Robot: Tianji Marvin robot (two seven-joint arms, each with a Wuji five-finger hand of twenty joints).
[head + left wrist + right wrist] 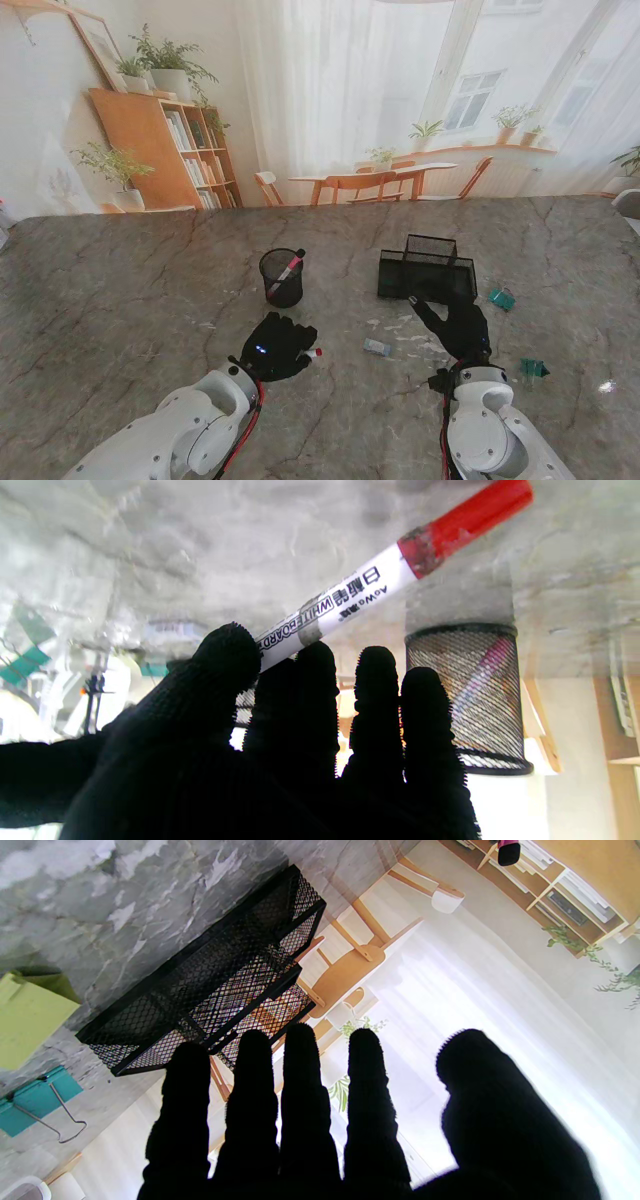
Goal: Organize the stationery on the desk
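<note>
1. While clamped between thumb and fingers of the left hand (277, 345), the white red-capped whiteboard marker (380, 580) sits just nearer to me than the round black mesh pen cup (282, 277).
2. Right hand (457, 327): fingers straight and slightly apart, empty, beside the black mesh desk tray (428, 269).

Grey marble table (120, 290), mesh pen cup (282, 277), mesh organizer (428, 270), binder clips (502, 298)

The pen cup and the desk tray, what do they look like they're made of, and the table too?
Pen cup: black wire mesh, likely painted metal; the marker inside shows through the weave. Tray: the same black mesh on solid rim bars, matte. Table: grey with dark veins like marble, slightly glossy; real stone or a printed laminate, I cannot tell.
</note>
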